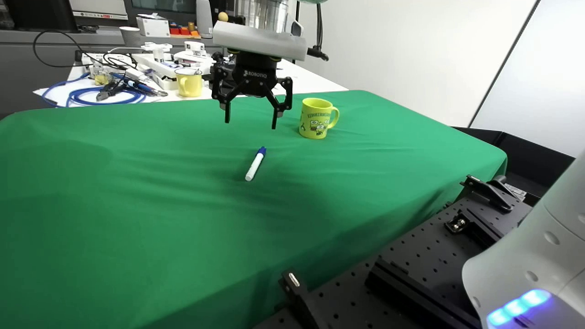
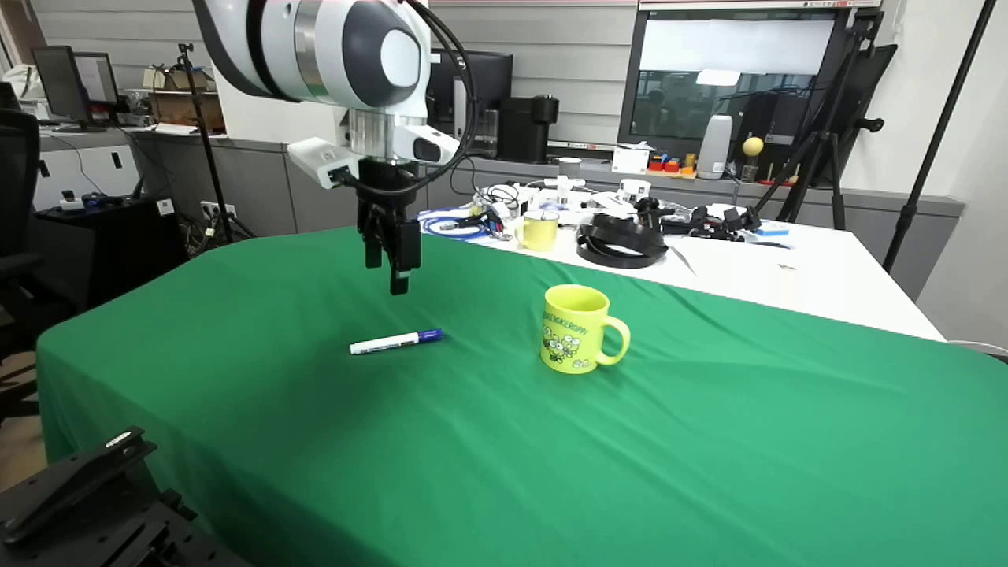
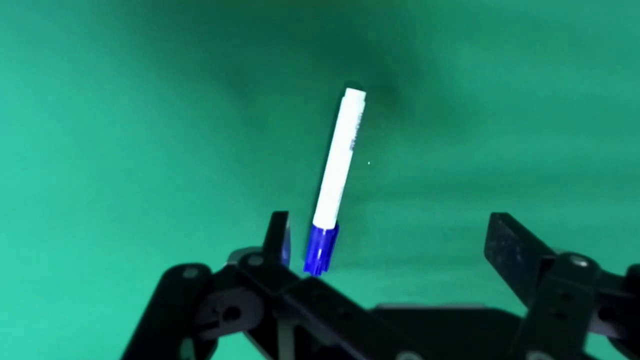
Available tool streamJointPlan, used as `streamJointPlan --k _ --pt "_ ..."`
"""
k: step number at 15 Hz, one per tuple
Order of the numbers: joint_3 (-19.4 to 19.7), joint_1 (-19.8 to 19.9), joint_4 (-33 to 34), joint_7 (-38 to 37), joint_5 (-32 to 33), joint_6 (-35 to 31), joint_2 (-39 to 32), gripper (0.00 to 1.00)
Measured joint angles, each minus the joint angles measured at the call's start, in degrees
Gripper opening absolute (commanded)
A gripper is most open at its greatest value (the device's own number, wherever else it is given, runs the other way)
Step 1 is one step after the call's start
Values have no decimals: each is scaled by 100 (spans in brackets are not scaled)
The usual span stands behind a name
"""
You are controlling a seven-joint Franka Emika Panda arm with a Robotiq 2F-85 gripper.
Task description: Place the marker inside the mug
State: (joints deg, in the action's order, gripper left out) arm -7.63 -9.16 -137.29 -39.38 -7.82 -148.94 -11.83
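The white marker with a blue cap lies on the green cloth in both exterior views [image 1: 254, 165] [image 2: 387, 343], and also shows in the wrist view [image 3: 339, 170]. The bright yellow-green mug with cartoon figures stands upright, its handle to the side, in both exterior views [image 1: 314, 119] [image 2: 568, 339]; it is out of the wrist view. My gripper is open and empty, above the cloth, in both exterior views [image 1: 250, 125] [image 2: 386, 277]. In the wrist view my gripper [image 3: 387, 235] has its fingers wide apart; the marker's cap lies below, near the left finger, not gripped.
A green cloth [image 1: 137, 219] covers the table. Behind it a white table holds a paler yellow mug [image 1: 189, 85], blue cables [image 1: 105, 97], a black coiled strap [image 2: 620, 240] and other gear. A black perforated base plate [image 1: 411, 256] lies beside the green table's edge.
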Motion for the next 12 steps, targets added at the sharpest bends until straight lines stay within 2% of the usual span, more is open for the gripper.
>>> streamJointPlan --k 5,12 --pt "2 -12 -50 12 -448 -521 -230 100" --pt "62 -102 -192 -2 -644 -926 -472 100"
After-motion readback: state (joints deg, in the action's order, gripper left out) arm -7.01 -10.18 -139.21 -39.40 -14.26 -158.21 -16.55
